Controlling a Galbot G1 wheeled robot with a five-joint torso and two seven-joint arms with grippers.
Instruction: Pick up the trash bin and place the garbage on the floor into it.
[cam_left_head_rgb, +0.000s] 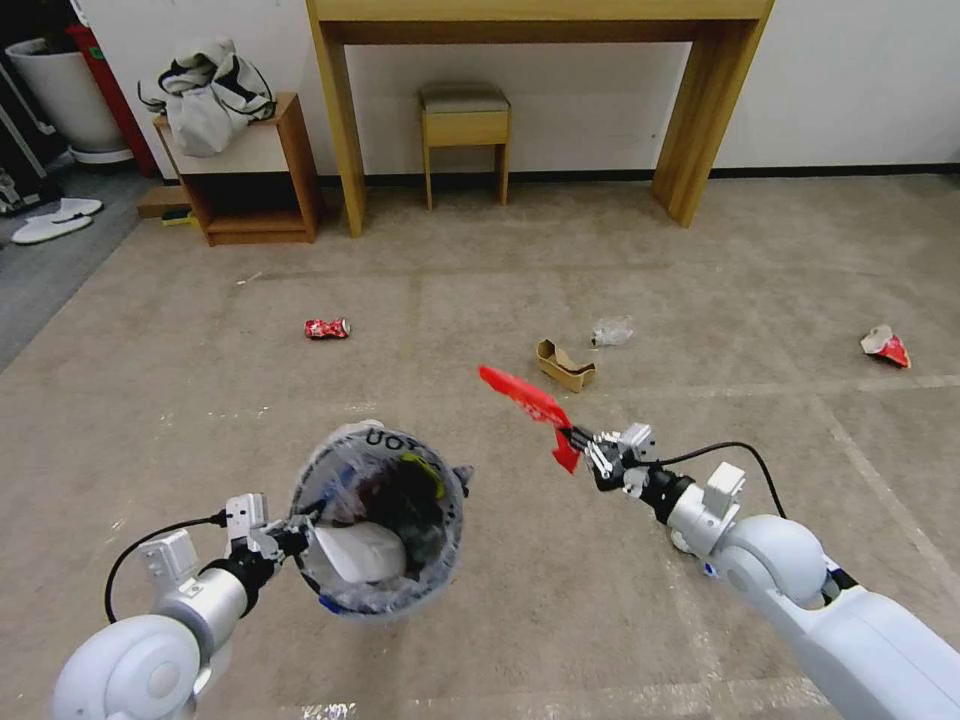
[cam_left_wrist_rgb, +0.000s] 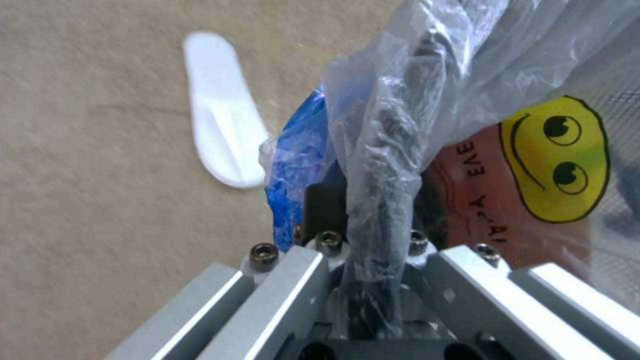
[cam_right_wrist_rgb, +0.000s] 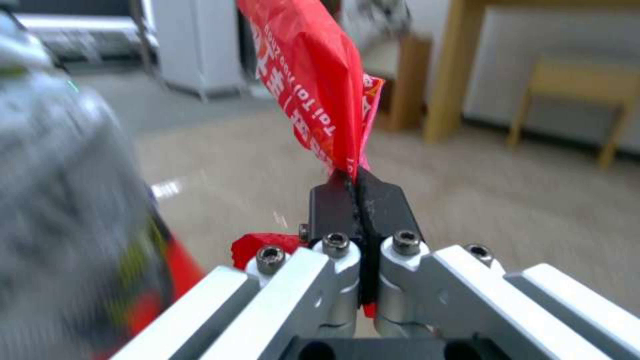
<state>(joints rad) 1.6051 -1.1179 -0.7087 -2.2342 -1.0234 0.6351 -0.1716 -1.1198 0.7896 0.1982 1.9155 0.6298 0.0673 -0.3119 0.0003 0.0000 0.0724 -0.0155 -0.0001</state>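
Observation:
My left gripper (cam_left_head_rgb: 288, 540) is shut on the rim of the trash bin (cam_left_head_rgb: 380, 520) and holds it off the carpet, low on the left. In the left wrist view its fingers (cam_left_wrist_rgb: 325, 205) pinch the bag-lined rim, with the bin's red wall (cam_left_wrist_rgb: 480, 200) behind. A white flat piece (cam_left_head_rgb: 360, 552) shows in the bin's mouth. A white slipper (cam_left_wrist_rgb: 223, 110) lies on the floor beyond the bin. My right gripper (cam_left_head_rgb: 578, 440) (cam_right_wrist_rgb: 358, 185), to the right of the bin, is shut on a red foil wrapper (cam_left_head_rgb: 525, 400) (cam_right_wrist_rgb: 313, 90). On the floor lie a red soda can (cam_left_head_rgb: 327, 328), a cardboard scrap (cam_left_head_rgb: 565, 365) and a clear plastic wad (cam_left_head_rgb: 611, 331).
A crumpled red and white piece (cam_left_head_rgb: 886, 346) lies far right on the carpet. A wooden desk (cam_left_head_rgb: 700, 120), a stool (cam_left_head_rgb: 465, 120) and a side table (cam_left_head_rgb: 250, 180) line the back wall. A white planter pot (cam_left_head_rgb: 65, 95) and white slippers (cam_left_head_rgb: 55, 220) sit on grey flooring, far left.

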